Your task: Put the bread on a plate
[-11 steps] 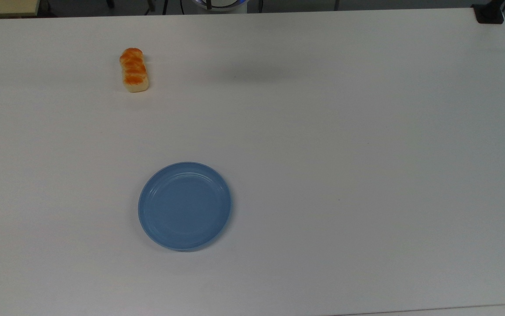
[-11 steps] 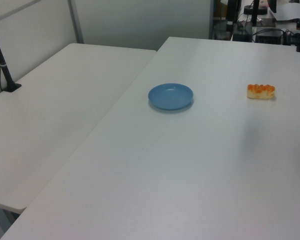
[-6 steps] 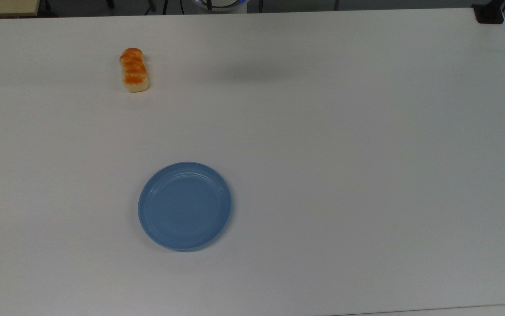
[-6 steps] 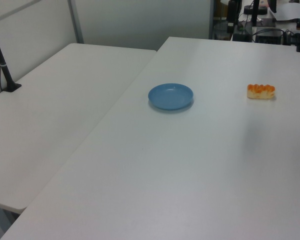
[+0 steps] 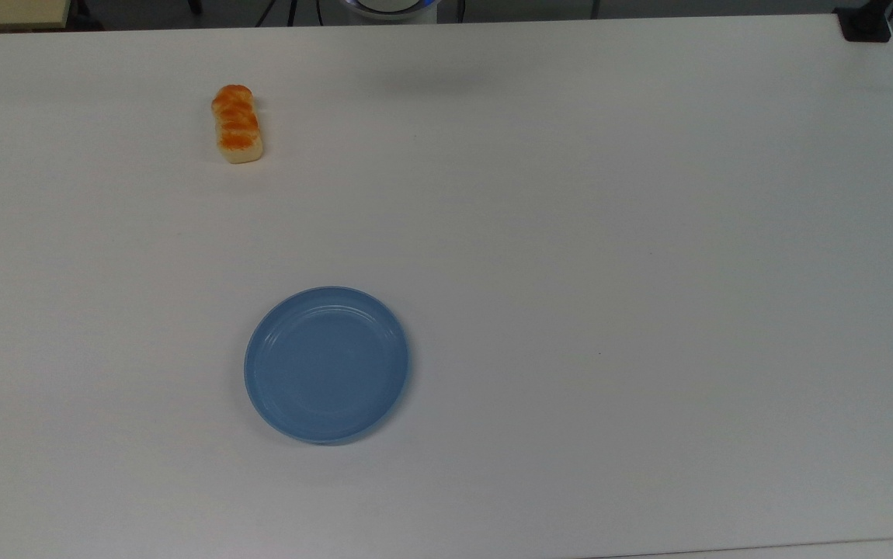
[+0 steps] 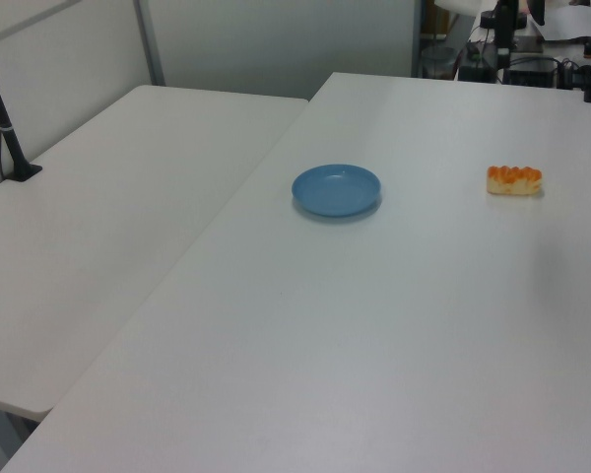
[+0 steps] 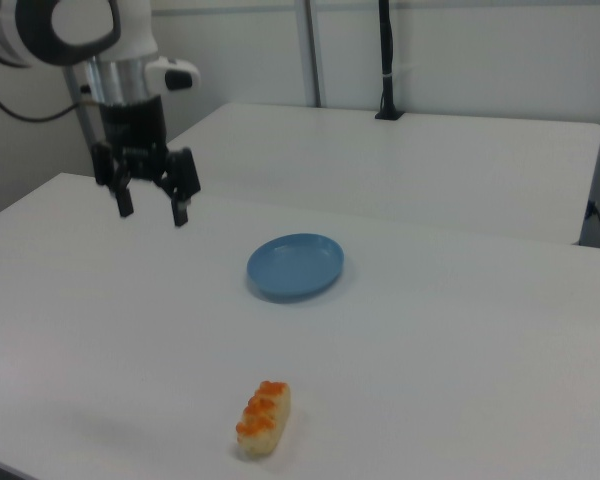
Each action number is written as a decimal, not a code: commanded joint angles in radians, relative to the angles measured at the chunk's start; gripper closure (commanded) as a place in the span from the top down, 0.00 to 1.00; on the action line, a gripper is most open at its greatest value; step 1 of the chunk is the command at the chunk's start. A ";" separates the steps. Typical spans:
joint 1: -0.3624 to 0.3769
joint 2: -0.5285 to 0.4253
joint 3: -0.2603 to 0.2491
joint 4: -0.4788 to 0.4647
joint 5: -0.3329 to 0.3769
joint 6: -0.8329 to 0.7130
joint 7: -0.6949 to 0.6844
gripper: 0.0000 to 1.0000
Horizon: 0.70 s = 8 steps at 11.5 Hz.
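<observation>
The bread (image 5: 238,125), a small cream loaf with an orange-brown braided top, lies on the white table at the top view's upper left; the same bread (image 6: 514,180) is at the left view's right and the bread (image 7: 264,418) sits low in the right view. The light-blue plate (image 5: 327,365) lies bare, below the bread in the top view; the plate (image 6: 336,189) and plate (image 7: 294,265) sit mid-table in the side views. My gripper (image 7: 152,212) hangs open in the air at the right view's upper left, well apart from both, with nothing between its fingers.
A second white table (image 6: 108,227) adjoins on the left view's left, with a black clamped post (image 6: 8,138) on it. A black clamp (image 5: 866,23) sits at the table's corner in the top view's upper right. Cables and equipment (image 6: 517,44) stand beyond the table's far end.
The arm's faint shadow on the table has shifted toward the top edge in the top view and rightward in the left view. Bread and plate have not moved.
</observation>
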 commanded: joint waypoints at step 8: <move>-0.209 -0.169 -0.014 -0.576 -0.021 0.527 -0.284 1.00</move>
